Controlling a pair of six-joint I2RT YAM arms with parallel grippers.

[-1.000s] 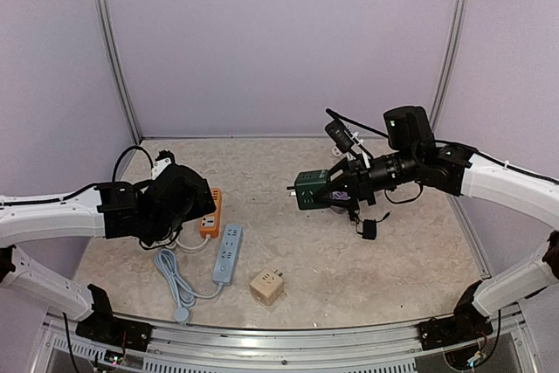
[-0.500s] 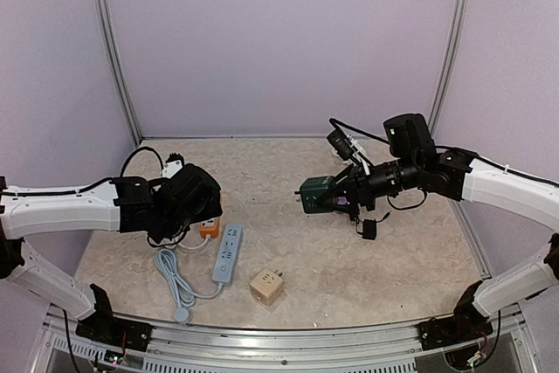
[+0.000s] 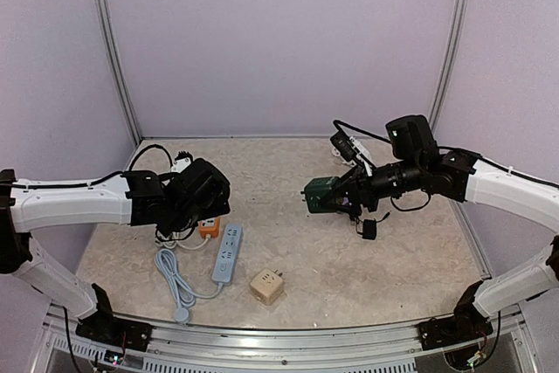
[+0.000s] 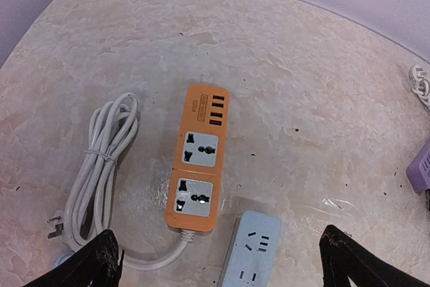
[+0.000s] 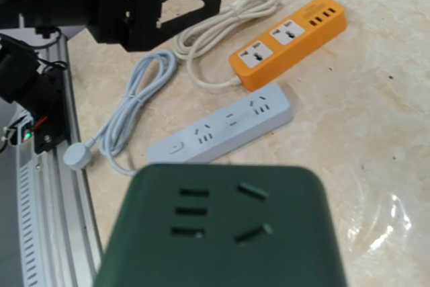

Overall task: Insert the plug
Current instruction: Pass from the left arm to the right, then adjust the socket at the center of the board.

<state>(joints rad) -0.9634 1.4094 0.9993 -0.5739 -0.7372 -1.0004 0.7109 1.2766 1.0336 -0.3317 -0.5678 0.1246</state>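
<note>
One dark green cube-shaped plastic plug adapter (image 3: 320, 194) was held above the beige marbled table (image 3: 288, 159), toward 2 o'clock from its middle. It was clamped in the right gripper (image 3: 339, 198), and its slotted socket face was shown in the right wrist view. The left gripper (image 4: 225, 267) was spread wide and empty over the orange rectangular plastic power strip (image 4: 197, 159), at 9 o'clock. A pale blue power strip (image 3: 228, 253) was laid just beside the orange one, toward 5 o'clock, and a beige cube adapter (image 3: 266, 286) was set near 6 o'clock.
</note>
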